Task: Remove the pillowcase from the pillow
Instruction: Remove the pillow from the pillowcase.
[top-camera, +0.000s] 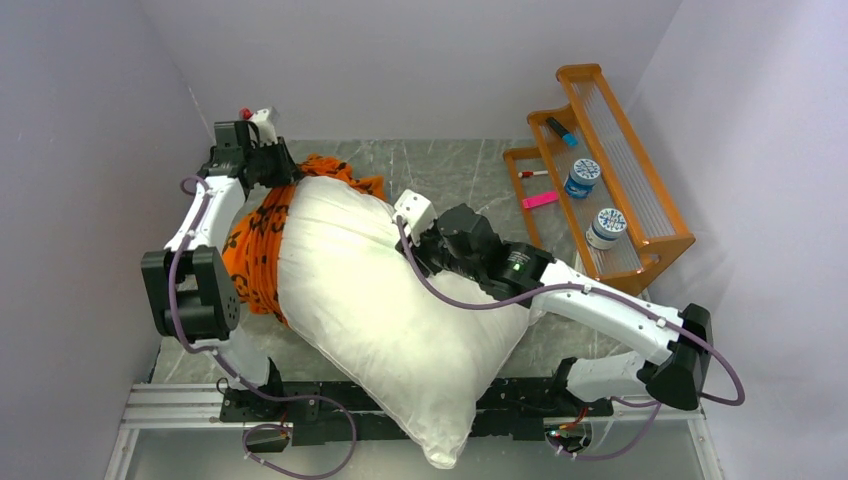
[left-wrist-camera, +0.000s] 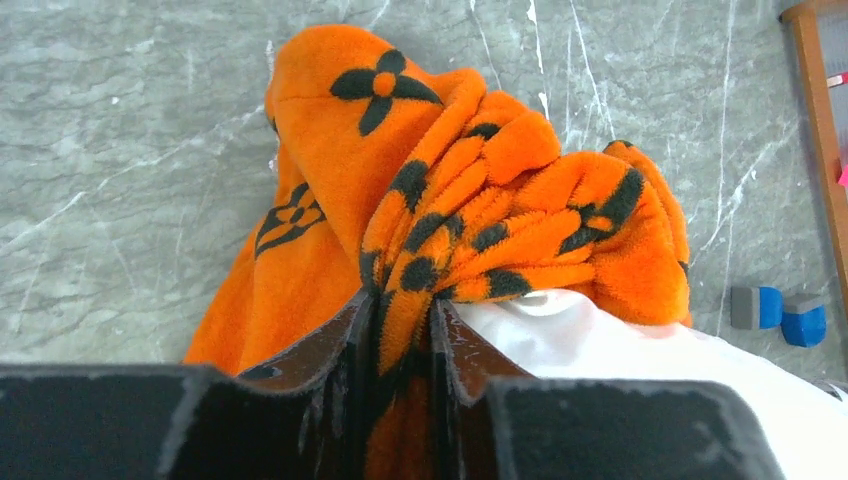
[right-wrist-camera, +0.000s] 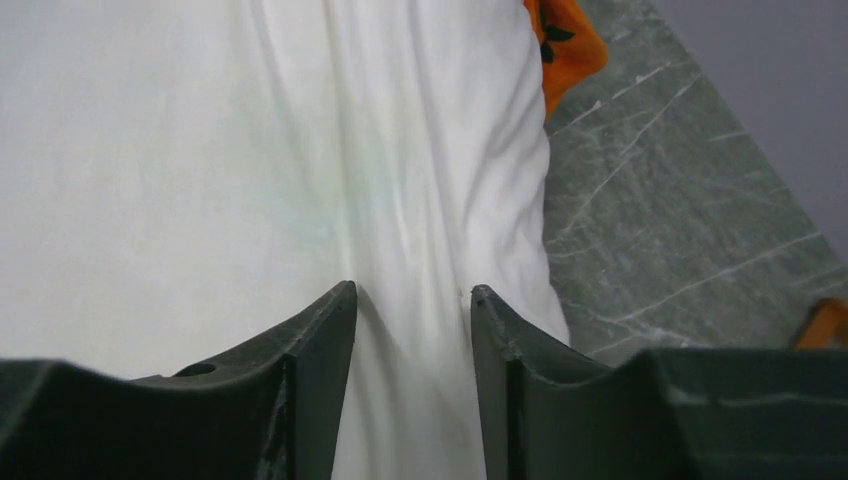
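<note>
pillowcase (top-camera: 256, 250) bunched, partly hidden behind pillow (top-camera: 380, 300); left jaws pinch it

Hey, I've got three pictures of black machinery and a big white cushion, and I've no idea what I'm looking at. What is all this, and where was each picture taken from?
These are two robot arms bolted at the near edge of a grey table. The wide picture comes from a camera above and behind them. The other two come from a camera on each wrist, looking past that arm's own two-fingered hand. On the table lies a big white pillow, with an orange flower-print pillowcase bunched along its far left side. An orange rack at the right holds two jars. The left hand is pinched shut on a fold of the pillowcase. The right hand is at the pillow, fingers apart, so it seems to hold nothing.
</note>
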